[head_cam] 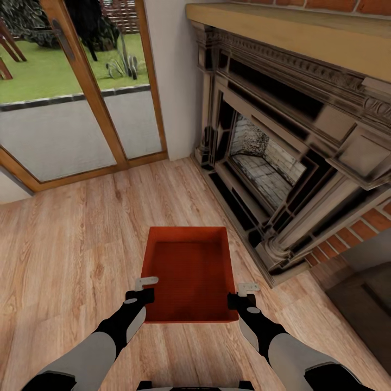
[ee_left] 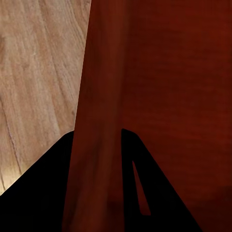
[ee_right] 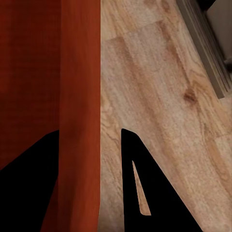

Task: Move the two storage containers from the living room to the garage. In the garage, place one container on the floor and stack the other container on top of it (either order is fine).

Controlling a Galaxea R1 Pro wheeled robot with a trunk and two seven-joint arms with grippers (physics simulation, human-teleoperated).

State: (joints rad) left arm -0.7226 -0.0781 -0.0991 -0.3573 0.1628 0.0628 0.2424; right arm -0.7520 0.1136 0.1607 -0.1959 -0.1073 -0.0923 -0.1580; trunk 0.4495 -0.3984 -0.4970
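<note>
**One storage container gripped at both side walls, living room floor**

Far left: one pair of wood-framed glass doors point(head_cam: 81, 92), with grass and paving visible beyond the glass.

Left gripper point(head_cam: 145, 288): positioned at the left wall of the container, near its front corner. In the left wrist view the gripper point(ee_left: 96, 159) has one dark finger point(ee_left: 38, 193) on the outside of the wall and the other on the inside, with the wall between them. The jaws stand narrow, closed onto that wall.

Centre: one orange-red storage container point(head_cam: 187, 274), rectangular and open-topped, lying over the light wood-plank floor point(head_cam: 70, 233) directly ahead of the robot. Whether it rests on the planks or is lifted clear cannot be told. Interior inspected: flat bottom, smooth walls, no contents. Count of containers in sight: one.

Right gripper point(head_cam: 244, 290): positioned at the right wall of the container, opposite the left. In the right wrist view the gripper point(ee_right: 89, 164) likewise straddles the wall, with one finger point(ee_right: 135, 183) outside over the planks and one inside. Narrow, closed onto the wall.

Right: one fireplace point(head_cam: 271, 163) with dark carved surround, red brick at its edges and a light mantel shelf above. The container lies near its base, apart from it.
</note>
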